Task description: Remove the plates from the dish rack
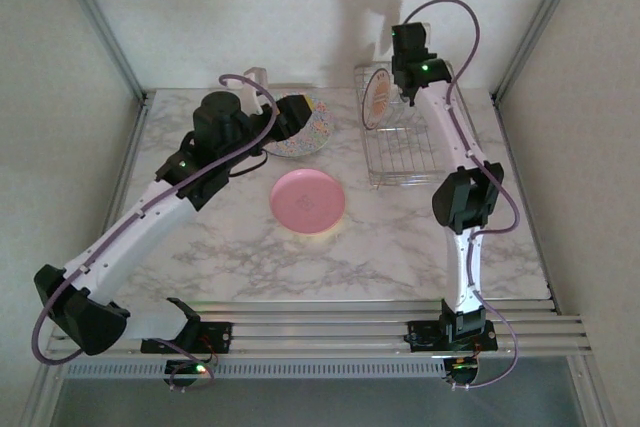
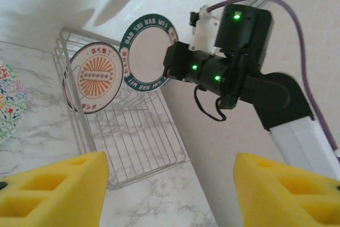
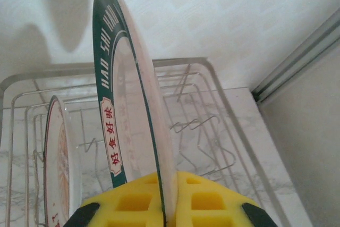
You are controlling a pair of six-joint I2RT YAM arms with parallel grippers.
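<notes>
My right gripper [image 3: 167,206] is shut on the near rim of a white plate with a dark green lettered rim [image 3: 127,104], held upright above the wire dish rack [image 3: 212,131]. From the left wrist view this green-rimmed plate [image 2: 147,51] hangs above the rack [image 2: 133,131], pinched by the right gripper [image 2: 172,62]. A white plate with an orange emblem [image 2: 95,77] stands upright in the rack's far end [image 1: 380,97]. My left gripper [image 2: 170,184] is open and holds nothing, hovering by the floral plate [image 1: 300,132]. A pink plate [image 1: 308,199] lies flat mid-table.
The rack [image 1: 400,147] sits at the back right of the marble table [image 1: 400,247], close to the right wall. The floral plate and pink plate lie left of it. The back wall is just behind the rack.
</notes>
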